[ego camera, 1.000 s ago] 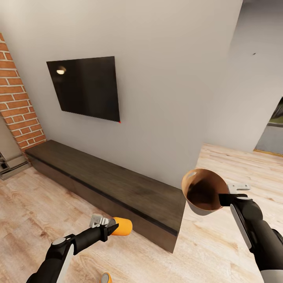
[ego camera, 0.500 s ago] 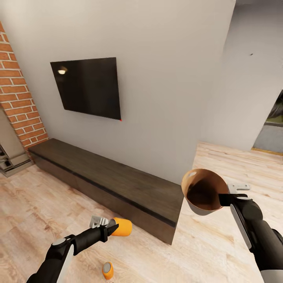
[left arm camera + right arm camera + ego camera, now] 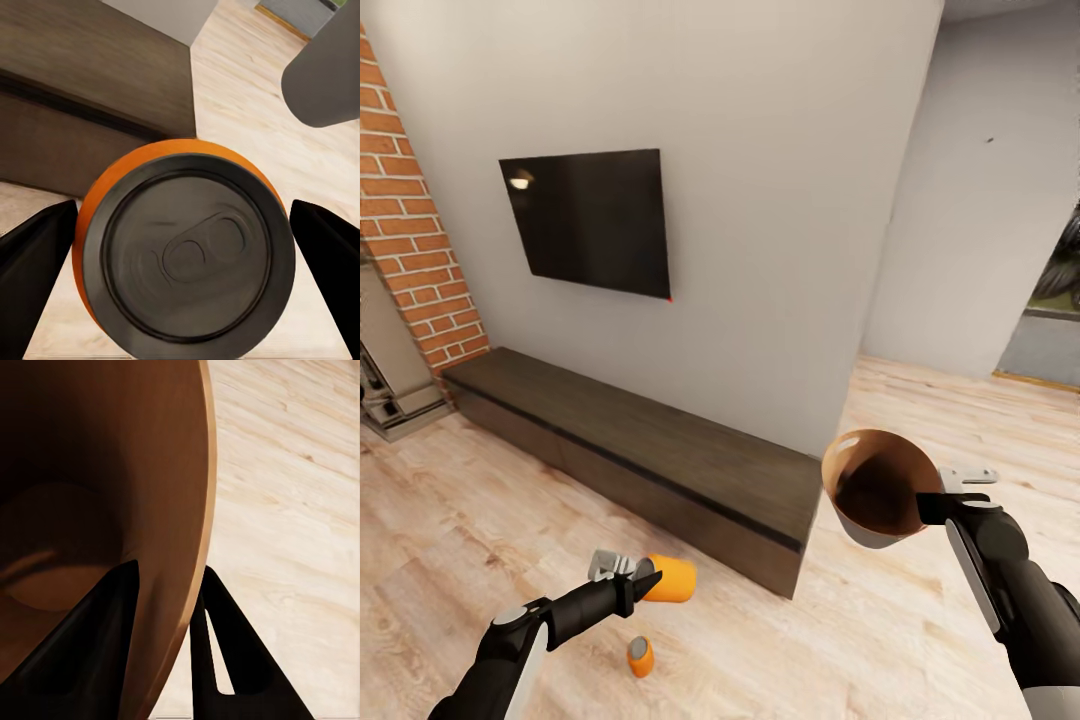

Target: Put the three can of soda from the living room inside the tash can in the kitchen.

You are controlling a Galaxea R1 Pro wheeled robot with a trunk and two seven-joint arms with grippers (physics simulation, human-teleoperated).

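left claw [image 3: 643, 580] clamping soda can [image 3: 671, 578], second can [image 3: 640, 656] below

The soda can [image 3: 668, 578] in the black left end effector [image 3: 643, 577] is bright orange, with a dark grey top in the left wrist view. A second soda can [image 3: 640, 656] on the floor [image 3: 450, 540] is the same orange with a grey top. The trash can [image 3: 880, 488] is pale grey outside and tan-brown inside, darkening to deep brown lower down. The right end effector [image 3: 928, 508] is black. The floor shows pale wood planks with darker grain. The long low cabinet [image 3: 630, 455] is dark brown-grey wood. The TV [image 3: 592, 220] is black, the column [image 3: 415, 240] red brick with pale mortar, the wall [image 3: 780, 200] light grey.
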